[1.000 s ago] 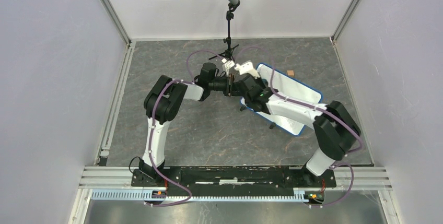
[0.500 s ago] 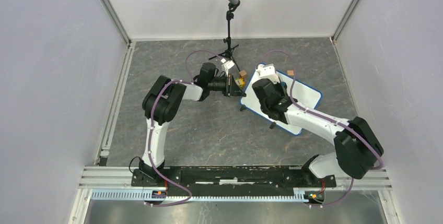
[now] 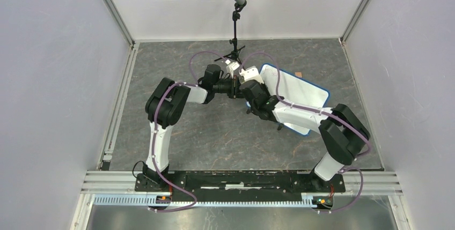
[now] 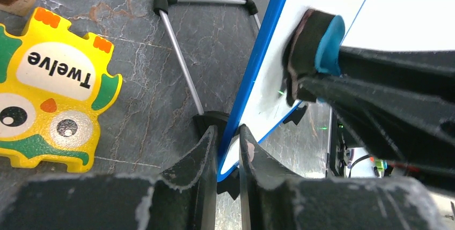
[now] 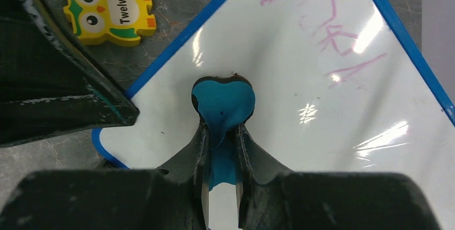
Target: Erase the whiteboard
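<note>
Swung back leftward, right gripper point(image 5: 221, 129) presses its pinched eraser point(image 5: 224, 99) on whiteboard point(image 5: 300, 133); left gripper point(image 4: 228, 140) clamps its rim beside "Twelve" owl point(image 4: 51, 106).

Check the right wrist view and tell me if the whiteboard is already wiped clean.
No, pink scribbles mark the whiteboard face, up and to the right of the blue eraser.

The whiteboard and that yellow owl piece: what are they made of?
Whiteboard: glossy, smooth face, likely coated, given the bright glare streaks; blue rim looks plastic. Owl piece: thick, flat, matte printed cutout, perhaps wood or foam; cannot tell which.
</note>
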Tool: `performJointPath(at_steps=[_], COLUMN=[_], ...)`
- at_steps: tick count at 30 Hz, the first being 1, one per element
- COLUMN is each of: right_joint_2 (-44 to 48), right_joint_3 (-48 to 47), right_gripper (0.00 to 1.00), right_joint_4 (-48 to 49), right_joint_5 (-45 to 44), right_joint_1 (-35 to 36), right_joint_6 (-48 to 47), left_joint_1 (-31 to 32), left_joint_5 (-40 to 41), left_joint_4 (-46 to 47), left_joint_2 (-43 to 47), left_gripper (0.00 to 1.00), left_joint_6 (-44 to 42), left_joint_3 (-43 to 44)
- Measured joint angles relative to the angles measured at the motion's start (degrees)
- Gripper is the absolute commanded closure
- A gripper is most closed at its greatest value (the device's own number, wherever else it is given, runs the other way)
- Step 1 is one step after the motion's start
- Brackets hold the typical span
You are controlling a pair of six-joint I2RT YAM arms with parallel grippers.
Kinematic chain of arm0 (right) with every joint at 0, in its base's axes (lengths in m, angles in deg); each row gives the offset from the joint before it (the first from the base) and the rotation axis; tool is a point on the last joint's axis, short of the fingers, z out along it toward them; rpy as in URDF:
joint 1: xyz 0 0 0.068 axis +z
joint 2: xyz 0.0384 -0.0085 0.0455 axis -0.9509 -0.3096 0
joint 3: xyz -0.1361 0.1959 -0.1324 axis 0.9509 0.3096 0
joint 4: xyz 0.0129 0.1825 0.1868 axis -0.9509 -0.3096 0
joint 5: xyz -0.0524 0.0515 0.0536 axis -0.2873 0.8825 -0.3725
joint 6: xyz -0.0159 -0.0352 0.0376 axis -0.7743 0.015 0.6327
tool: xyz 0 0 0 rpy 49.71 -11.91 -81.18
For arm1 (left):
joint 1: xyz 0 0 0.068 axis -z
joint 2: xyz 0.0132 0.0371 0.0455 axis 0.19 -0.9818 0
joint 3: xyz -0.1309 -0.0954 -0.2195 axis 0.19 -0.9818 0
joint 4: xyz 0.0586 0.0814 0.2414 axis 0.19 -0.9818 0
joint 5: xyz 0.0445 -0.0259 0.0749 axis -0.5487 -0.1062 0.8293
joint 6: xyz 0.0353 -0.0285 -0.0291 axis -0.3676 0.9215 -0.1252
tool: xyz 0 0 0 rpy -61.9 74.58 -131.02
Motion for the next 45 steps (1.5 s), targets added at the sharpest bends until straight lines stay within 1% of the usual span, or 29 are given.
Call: performJointPath(at_steps=[4,7,8,9,10,11,12,14,15,18,19,21,23,26,29,34,40,43,45], right_joint_2=[5.53,12.37,13.09,16.24,18.25,19.69,21.20,24.06,25.55,28.96,29.70,30.73,31.04,31.04,30.91,28.20,24.09,22.25,21.18], right_joint_3=[4.68,10.03,11.43,12.96,14.43,15.34,16.24,17.66,18.08,18.14,18.14,18.14,18.14,18.14,18.12,15.41,10.12,8.74,8.44], right_gripper=[0.88,0.88,0.88,0.88,0.88,0.88,0.88,0.87,0.87,0.87,0.87,0.87,0.86,0.85,0.84,0.82,0.82,0.83,0.83], right_joint_4=[1.86,2.58,2.58,2.43,2.03,1.60,1.20,0.35,-0.15,-0.94,-0.98,-0.96,-0.96,-0.94,-0.87,-0.92,0.13,1.11,1.68], right_joint_5=[1.62,0.76,0.39,0.00,-0.20,0.00,0.76,2.86,4.02,5.55,5.57,5.49,5.44,4.94,3.82,1.55,0.66,0.66,0.70], right_joint_1=[-2.51,-5.49,-5.77,-6.86,-7.39,-7.69,-7.91,-8.17,-8.26,-8.28,-8.28,-8.28,-8.28,-8.28,-8.28,-8.37,-9.33,-9.49,-9.49], right_joint_6=[0.28,0.63,0.79,1.07,1.38,1.68,1.81,2.12,2.21,2.29,2.23,1.88,1.51,1.16,0.55,-1.07,-2.84,-3.28,-3.63], left_joint_1=[0.02,0.02,0.02,0.02,0.02,0.02,0.02,-0.09,-0.22,-1.05,-1.51,-2.47,-3.65,-4.72,-4.63,-2.69,-1.11,-0.94,-0.85], left_joint_5=[0.13,0.22,0.26,0.31,0.42,0.68,0.90,1.75,2.29,3.21,3.19,2.67,2.01,1.03,0.98,0.74,-0.42,-0.66,-0.70], left_joint_4=[-0.04,-0.15,-0.17,-0.17,-0.17,-0.15,-0.04,1.14,1.84,3.74,4.96,8.76,15.15,24.20,28.55,29.35,29.92,29.77,29.33], left_joint_2=[0.20,0.39,0.44,0.55,0.68,0.94,1.31,2.75,3.76,5.77,5.86,5.77,5.44,3.91,1.36,-1.77,-4.63,-5.64,-6.40], left_gripper=[0.98,0.98,0.98,0.98,0.96,0.90,0.82,0.61,0.54,0.42,0.33,0.28,0.25,0.23,0.23,0.26,0.31,0.36,0.42], left_joint_6=[0.00,0.00,0.00,0.00,0.00,0.00,0.00,0.02,0.02,0.31,0.92,3.63,7.65,13.11,16.26,17.92,19.37,19.41,19.41], left_joint_3=[-0.17,-0.33,-0.44,-0.52,-0.66,-0.90,-1.31,-3.21,-4.61,-7.96,-8.44,-8.85,-8.87,-8.09,-6.10,-2.86,1.84,3.80,5.09])
